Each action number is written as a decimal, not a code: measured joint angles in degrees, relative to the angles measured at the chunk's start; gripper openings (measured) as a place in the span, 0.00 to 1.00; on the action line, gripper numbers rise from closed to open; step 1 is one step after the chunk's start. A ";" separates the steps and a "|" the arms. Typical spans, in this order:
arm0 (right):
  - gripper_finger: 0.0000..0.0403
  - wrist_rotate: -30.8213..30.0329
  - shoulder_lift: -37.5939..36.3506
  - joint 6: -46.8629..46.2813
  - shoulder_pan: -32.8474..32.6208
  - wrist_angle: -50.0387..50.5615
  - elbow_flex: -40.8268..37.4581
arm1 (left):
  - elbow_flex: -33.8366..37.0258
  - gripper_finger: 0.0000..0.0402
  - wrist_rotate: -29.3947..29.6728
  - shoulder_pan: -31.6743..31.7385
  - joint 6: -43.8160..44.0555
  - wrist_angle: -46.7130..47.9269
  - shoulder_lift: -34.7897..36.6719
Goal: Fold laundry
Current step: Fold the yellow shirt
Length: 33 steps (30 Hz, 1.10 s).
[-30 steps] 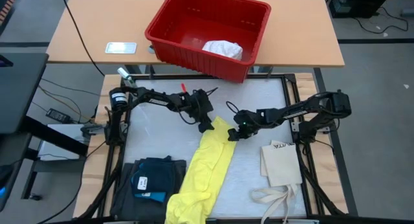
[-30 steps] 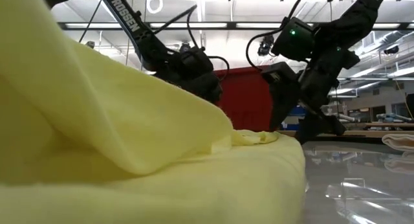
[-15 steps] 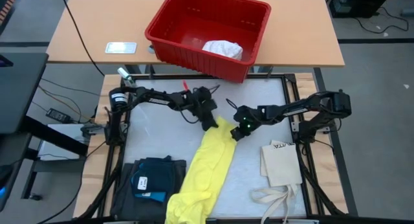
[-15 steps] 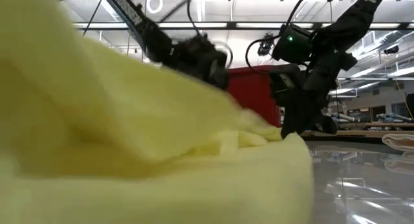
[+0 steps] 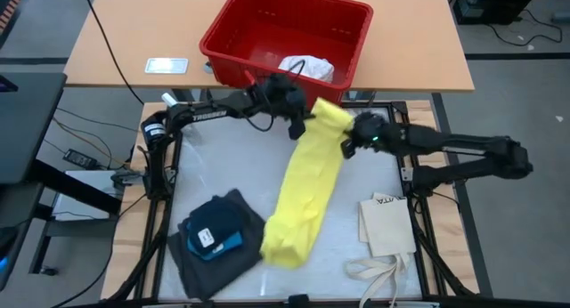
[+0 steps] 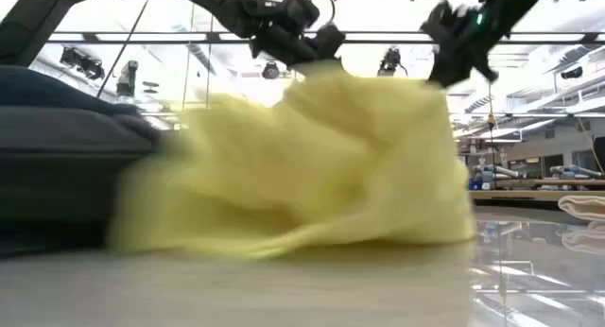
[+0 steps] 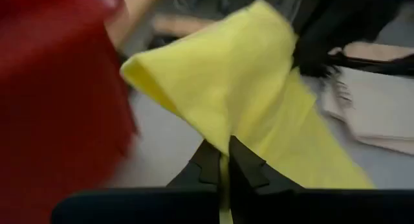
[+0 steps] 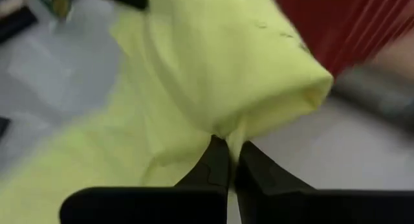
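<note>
The yellow garment (image 5: 307,179) runs from the table's far middle toward the near edge. Its far end is raised and its near end (image 5: 283,246) lies on the table. My left gripper (image 5: 298,123) is shut on its far left corner. My right gripper (image 5: 347,141) is shut on its far right corner. In the low view the cloth (image 6: 321,176) hangs between both grippers. A dark grey pile (image 5: 214,241) with a bright blue piece on top lies near left. A white cloth (image 5: 307,68) lies in the red bin. My left gripper pinches the yellow garment's far left corner (image 7: 223,143) between its two fingers, on a fold of several layers. That end is lifted clear and the cloth hangs down from it. My right gripper pinches the far right corner (image 8: 226,130) between its two fingers, on a bunched fold. The cloth is stretched across between the two grippers (image 6: 378,81), and its lower part rests on the table.
The red bin (image 5: 258,54) stands on the wooden table just beyond the work table's far edge, close behind both grippers. A flat cream tote bag (image 5: 387,228) with long straps lies near right. A small white card (image 5: 166,66) lies far left.
Both grippers have shut on the yellow garment and gone up and toward the far edge. Its far end has been lifted clear and spread between them. Its near end has slid away from the near edge. The dark pile has turned a little.
</note>
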<state>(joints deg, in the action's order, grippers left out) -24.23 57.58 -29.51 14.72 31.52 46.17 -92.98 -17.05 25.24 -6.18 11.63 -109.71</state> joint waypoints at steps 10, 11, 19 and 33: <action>0.03 2.23 -0.80 7.89 -1.40 4.54 7.33 | -8.78 0.02 2.05 -0.12 -12.13 9.33 0.01; 0.03 3.54 0.19 6.21 -2.26 5.36 6.50 | -8.70 0.02 1.61 -0.60 -12.03 11.84 -0.05; 0.03 6.19 7.88 -8.56 -10.63 9.68 -1.69 | 2.47 0.02 2.08 -8.83 -8.84 7.04 -1.21; 0.10 11.72 8.71 -8.96 -18.79 15.90 -0.65 | 3.64 0.03 2.92 -15.62 4.21 8.50 -3.49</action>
<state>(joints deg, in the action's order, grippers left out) -12.51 66.29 -38.47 -4.07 47.43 45.52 -89.34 -14.13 9.62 -1.97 20.13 -113.20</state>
